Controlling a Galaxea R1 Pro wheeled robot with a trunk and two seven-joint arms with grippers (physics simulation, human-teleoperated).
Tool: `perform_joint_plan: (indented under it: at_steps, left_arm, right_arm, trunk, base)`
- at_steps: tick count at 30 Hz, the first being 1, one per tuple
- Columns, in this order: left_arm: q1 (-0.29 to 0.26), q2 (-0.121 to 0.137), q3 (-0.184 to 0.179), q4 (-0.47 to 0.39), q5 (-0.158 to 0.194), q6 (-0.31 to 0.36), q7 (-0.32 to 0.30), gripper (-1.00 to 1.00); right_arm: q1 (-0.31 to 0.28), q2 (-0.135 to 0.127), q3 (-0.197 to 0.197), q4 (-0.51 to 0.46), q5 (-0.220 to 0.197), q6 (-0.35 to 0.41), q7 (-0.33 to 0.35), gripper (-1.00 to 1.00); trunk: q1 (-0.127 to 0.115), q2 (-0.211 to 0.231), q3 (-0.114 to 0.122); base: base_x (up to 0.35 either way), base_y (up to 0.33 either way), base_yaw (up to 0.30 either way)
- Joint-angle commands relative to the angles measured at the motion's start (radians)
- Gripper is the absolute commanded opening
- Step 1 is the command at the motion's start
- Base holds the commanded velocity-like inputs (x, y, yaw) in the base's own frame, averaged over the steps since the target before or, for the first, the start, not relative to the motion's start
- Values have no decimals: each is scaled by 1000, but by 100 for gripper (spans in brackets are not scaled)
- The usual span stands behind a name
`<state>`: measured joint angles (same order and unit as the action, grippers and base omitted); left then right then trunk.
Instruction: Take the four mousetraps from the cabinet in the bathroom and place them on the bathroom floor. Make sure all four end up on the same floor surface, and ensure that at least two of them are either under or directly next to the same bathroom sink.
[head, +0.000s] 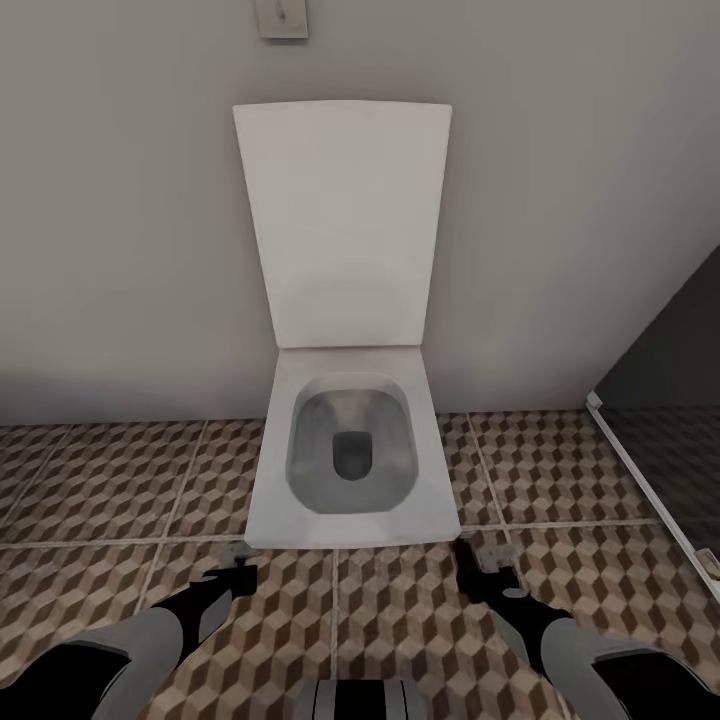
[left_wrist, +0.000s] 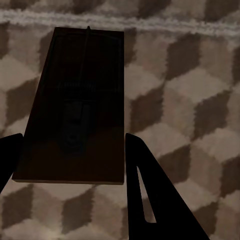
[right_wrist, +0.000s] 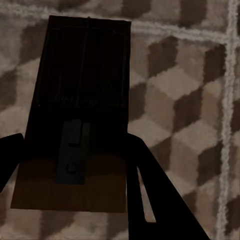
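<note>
While we face the toilet (head: 345, 440) with both arms held low over the bathroom floor (head: 100, 480), our left hand (left_wrist: 70, 165) is clamped on a mousetrap (left_wrist: 75, 100), kept flat for setting down. Between our arms the toilet bowl holds nothing we can see, its lid raised. Our right hand (right_wrist: 72, 170) likewise grips a second mousetrap (right_wrist: 80, 100) above the tiles.

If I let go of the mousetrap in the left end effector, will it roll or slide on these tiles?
Probably neither: the mousetrap is a flat rectangular board, so it should land flat. It looks stiff and light, so the left end effector could nudge it easily across the tiled floor.
</note>
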<state>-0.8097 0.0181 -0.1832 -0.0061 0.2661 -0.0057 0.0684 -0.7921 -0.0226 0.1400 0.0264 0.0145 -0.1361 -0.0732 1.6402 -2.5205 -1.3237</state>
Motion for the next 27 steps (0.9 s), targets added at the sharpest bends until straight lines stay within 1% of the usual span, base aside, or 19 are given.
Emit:
perform_joint_plan:
  at_steps: [1, 9, 27]
  left_arm:
    - [0, 0, -9, 0, 7, 0, 2, -100]
    - [0, 0, -9, 0, 7, 0, 2, -100]
    - [0, 2, -9, 0, 7, 0, 2, -100]
  right_arm:
    - [5, 4, 7, 3, 0, -5, -7, -100]
    - [18, 4, 9, 3, 2, -5, -8, -100]
    - [19, 3, 9, 3, 4, -5, -8, -100]
  trunk:
    - [0, 0, -1]
    - [0, 0, -1]
    - [0, 0, -1]
  base:
    - [0, 0, 0]
    - [0, 0, 0]
    - [0, 0, 0]
